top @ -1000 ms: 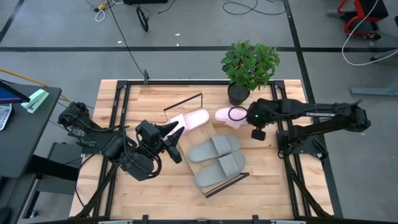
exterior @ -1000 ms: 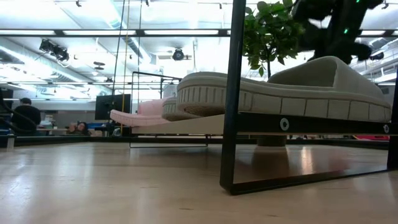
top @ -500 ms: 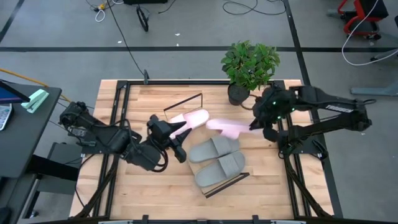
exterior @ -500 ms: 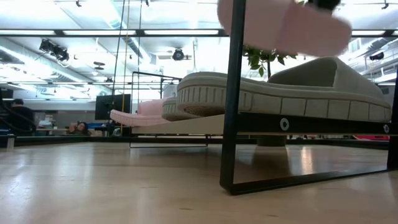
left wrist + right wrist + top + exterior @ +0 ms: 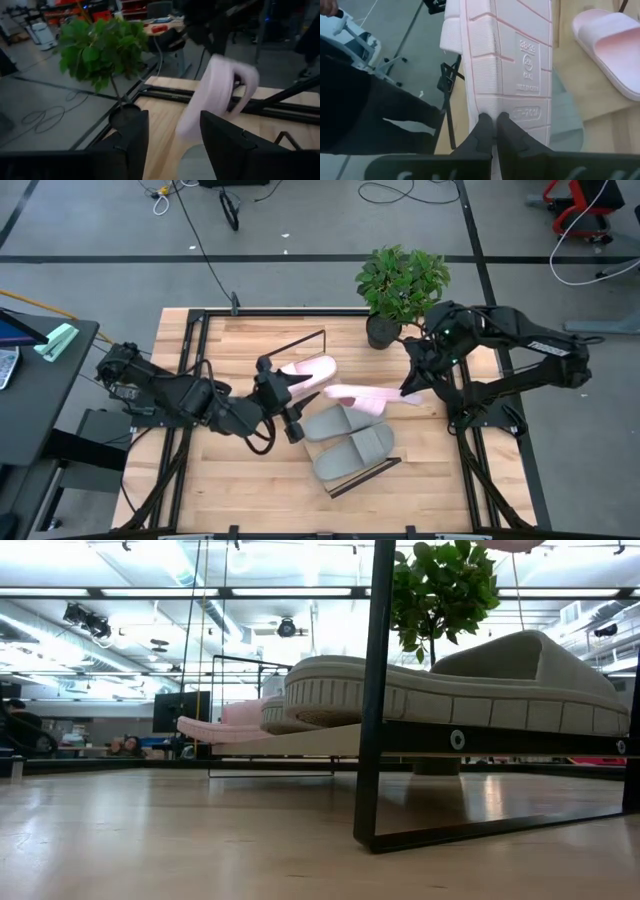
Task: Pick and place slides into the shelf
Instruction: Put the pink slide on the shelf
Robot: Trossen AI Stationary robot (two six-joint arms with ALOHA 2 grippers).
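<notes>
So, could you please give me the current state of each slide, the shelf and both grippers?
Lifted pink slide: airborne, held by right gripper.
Other pink slide: resting on shelf.
Two grey-green slides: lying on shelf, side by side.
Left gripper: open, empty, beside shelf.

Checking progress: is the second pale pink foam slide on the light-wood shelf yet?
No. The pale pink foam slide hangs above the shelf, pinched by the right gripper.
</notes>
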